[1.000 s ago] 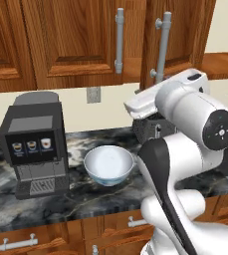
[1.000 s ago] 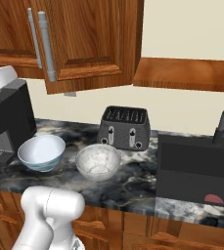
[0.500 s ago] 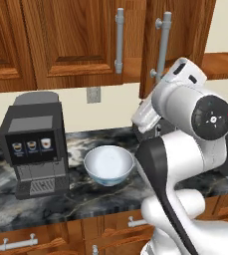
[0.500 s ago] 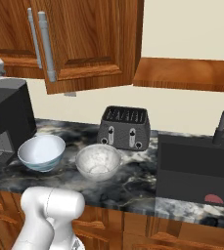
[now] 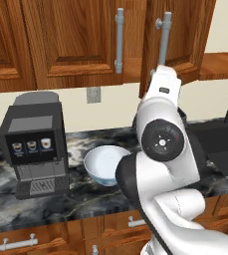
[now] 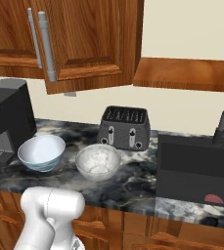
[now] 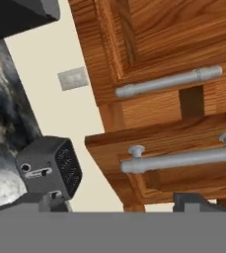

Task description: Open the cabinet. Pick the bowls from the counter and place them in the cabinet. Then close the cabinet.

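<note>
The cabinet [image 6: 91, 44] has its right door ajar; both bowls [image 6: 41, 152] wait on the table [image 6: 133, 188] below it; the claw [image 7: 119, 205] gapes wide, holding nothing.

Dark veined counter [image 6: 133, 183] carries, left to right: coffee machine [image 5: 33, 144], white-and-blue bowl [image 6: 41, 152], speckled bowl [image 6: 98, 161] (just beside it), toaster [image 6: 123, 128] farther back. Sink [image 6: 196, 168] sits at the right.

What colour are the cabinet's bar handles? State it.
Grey, on the reddish-brown cabinet; the handles show best in the left base view.
</note>
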Available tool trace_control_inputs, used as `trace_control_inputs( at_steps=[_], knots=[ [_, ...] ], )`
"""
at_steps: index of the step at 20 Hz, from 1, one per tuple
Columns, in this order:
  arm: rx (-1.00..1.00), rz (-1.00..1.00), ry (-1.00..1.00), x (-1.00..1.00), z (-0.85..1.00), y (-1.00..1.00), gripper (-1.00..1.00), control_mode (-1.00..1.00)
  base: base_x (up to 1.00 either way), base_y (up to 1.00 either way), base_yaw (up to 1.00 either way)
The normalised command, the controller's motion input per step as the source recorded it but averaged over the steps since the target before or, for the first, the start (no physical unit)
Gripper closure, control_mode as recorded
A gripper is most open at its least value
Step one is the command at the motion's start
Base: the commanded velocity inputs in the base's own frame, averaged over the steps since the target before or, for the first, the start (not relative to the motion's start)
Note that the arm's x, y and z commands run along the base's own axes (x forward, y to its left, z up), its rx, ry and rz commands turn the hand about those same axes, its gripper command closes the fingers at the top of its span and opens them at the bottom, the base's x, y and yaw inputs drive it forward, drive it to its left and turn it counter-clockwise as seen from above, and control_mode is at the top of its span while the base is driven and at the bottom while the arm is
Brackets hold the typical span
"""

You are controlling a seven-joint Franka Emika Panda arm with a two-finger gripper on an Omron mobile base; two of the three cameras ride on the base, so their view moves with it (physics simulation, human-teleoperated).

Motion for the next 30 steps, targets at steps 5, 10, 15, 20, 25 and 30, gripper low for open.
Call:
trace_control_inputs(
  at_steps=[5, 10, 15, 20, 25, 30],
  knots=[
    [-0.22, -0.14, 0.00, 0.31, -0.15, 0.00, -1.00, -1.00, 0.00, 0.00, 0.00],
    [-0.03, -0.06, 0.00, 0.34, 0.00, 0.00, -1.00, -1.00, 0.00, 0.00, 0.00],
    [0.00, -0.03, 0.00, 0.29, 0.00, 0.00, -1.00, -1.00, 0.00, 0.00, 0.00],
    [0.00, 0.00, 0.00, 0.34, 0.00, -0.03, -1.00, -1.00, 0.00, 0.00, 0.00],
    [0.00, 0.00, 0.00, 0.38, 0.00, -0.08, -1.00, -1.00, 0.00, 0.00, 0.00],
    [0.00, 0.00, 0.00, 0.42, -0.01, -0.03, -1.00, -1.00, 0.00, 0.00, 0.00]
  ],
)
